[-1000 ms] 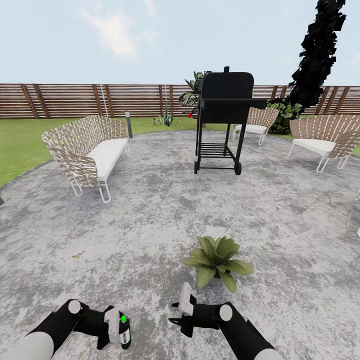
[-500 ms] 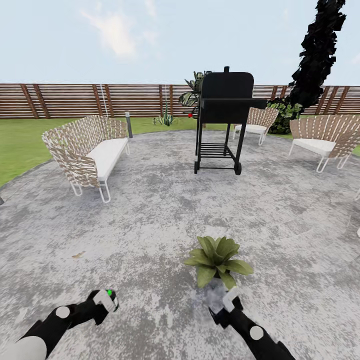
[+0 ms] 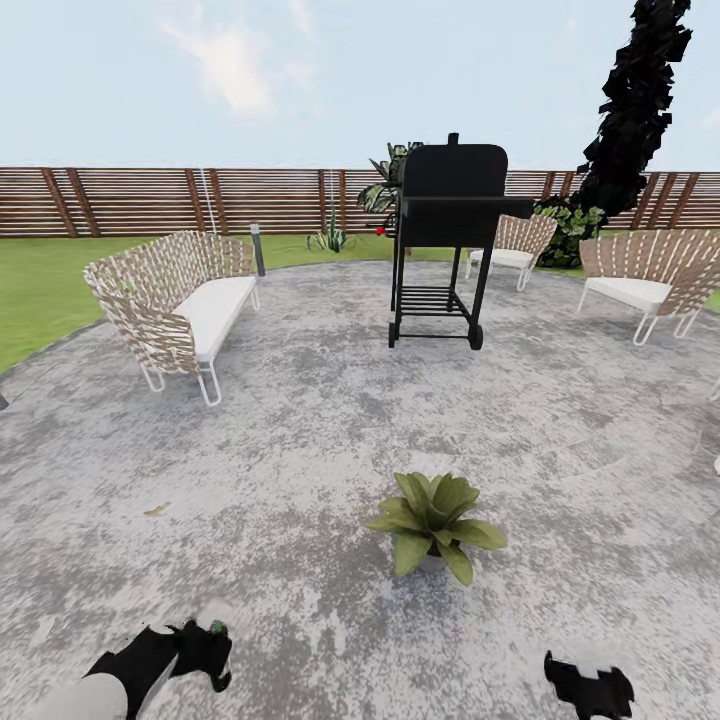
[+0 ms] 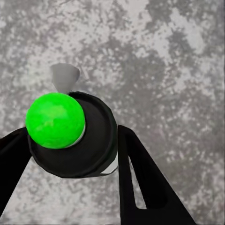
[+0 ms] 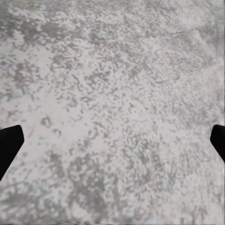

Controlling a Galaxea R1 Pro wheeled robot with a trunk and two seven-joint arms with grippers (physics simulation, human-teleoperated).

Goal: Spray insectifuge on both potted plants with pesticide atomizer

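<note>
From the head view, the potted plant [image 3: 432, 522] sits on the patio [image 3: 300, 420] ahead, your left gripper [image 3: 205, 655] low. At your left wrist, fingers clamp the pesticide atomizer [image 4: 70, 133]; aimed downward, spray misses. Your right gripper [image 5: 112, 140] gapes empty.

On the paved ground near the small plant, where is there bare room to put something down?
Bare paving lies all around the potted plant: a wide patch between it and the sofa, another between it and the grill. Seats crowd the patio's edge.
</note>
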